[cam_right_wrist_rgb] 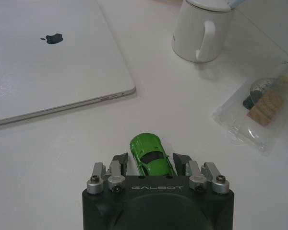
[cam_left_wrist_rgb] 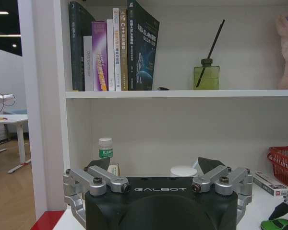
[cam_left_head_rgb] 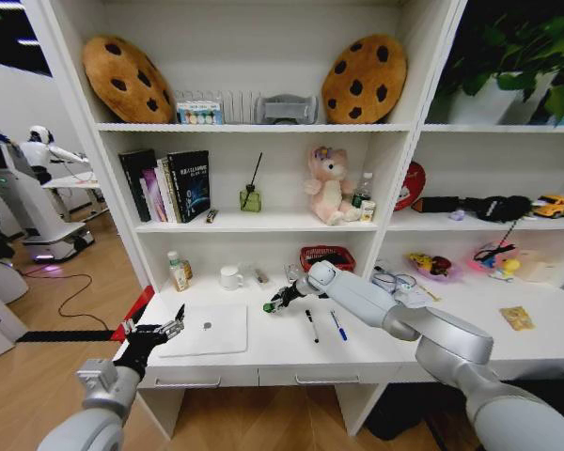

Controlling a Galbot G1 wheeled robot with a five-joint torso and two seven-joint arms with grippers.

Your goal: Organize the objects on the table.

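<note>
Beside the thin silver laptop (cam_right_wrist_rgb: 48,62) on the white desk (cam_right_wrist_rgb: 192,105), I am straddling the small green toy car (cam_right_wrist_rgb: 151,158) with my right tool (cam_right_wrist_rgb: 151,165), open: light, hard, slippery, best pinched across its sides. Left tool (cam_left_head_rgb: 164,331) is idling open.

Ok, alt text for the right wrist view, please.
The right pincer sits low over the white table with the green toy car between its open fingers. A closed silver laptop, a white mug and a clear packet lie beyond.
</note>
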